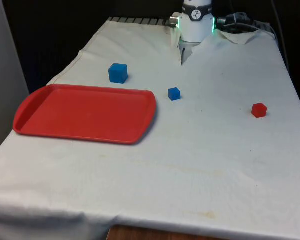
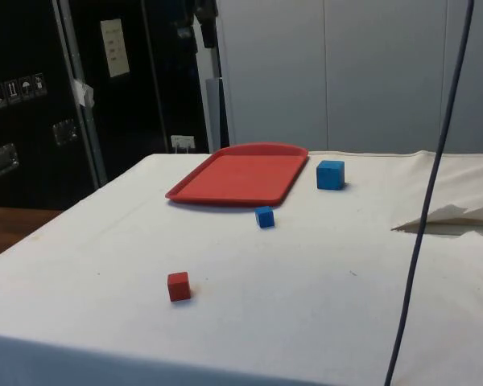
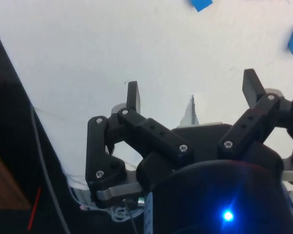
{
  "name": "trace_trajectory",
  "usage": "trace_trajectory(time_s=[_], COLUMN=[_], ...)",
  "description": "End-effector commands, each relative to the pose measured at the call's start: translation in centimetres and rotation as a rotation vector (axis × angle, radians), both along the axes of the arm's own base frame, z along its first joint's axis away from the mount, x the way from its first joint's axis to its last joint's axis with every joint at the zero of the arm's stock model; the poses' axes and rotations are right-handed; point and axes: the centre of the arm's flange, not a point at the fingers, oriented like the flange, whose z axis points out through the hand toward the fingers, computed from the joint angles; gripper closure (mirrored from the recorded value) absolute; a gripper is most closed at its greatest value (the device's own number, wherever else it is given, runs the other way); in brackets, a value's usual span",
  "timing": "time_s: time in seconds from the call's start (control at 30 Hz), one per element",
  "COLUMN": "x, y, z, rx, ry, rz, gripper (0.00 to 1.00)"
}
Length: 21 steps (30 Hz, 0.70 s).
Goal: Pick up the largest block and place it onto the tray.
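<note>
The gripper point(image 3: 193, 90) is being held spread apart and empty above the table's far end. The largest blue block point(image 1: 118, 73) is sitting just beyond the red tray point(image 1: 85, 112)'s far edge; the smaller blue block point(image 1: 174, 93) nearby could be grasped mistakenly.

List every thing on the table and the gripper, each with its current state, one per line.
Gripper: open, holding nothing, above bare cloth.
Large blue block: on the cloth beside the tray, not gripped.
Small blue block: on the cloth, just off the tray's corner, apart from it.
Red block: on the cloth, alone, toward the front view's right.
Red tray: flat on the cloth, nothing on it.
</note>
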Motion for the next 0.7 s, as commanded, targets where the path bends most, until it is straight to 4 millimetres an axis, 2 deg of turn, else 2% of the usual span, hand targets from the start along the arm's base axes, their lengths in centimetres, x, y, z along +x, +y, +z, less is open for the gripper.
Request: trace_trajectory(time_s=[0.0,0.07,0.33,0.63,0.67], x=[-0.5,-0.4,-2.2,-3.6,-3.5], y=[-0.3,-0.2,-1.3,-4.0,-3.8], z=[-0.1,-0.4,-1.9,-3.8,-3.8], rx=[-0.008,-0.003,-0.013,-0.015,-0.009], ry=[-0.018,-0.002,-0.013,-0.006,0.006], rz=[0.001,0.003,0.013,0.029,0.028], gripper=[0.00,0.00,0.00,0.00,0.00])
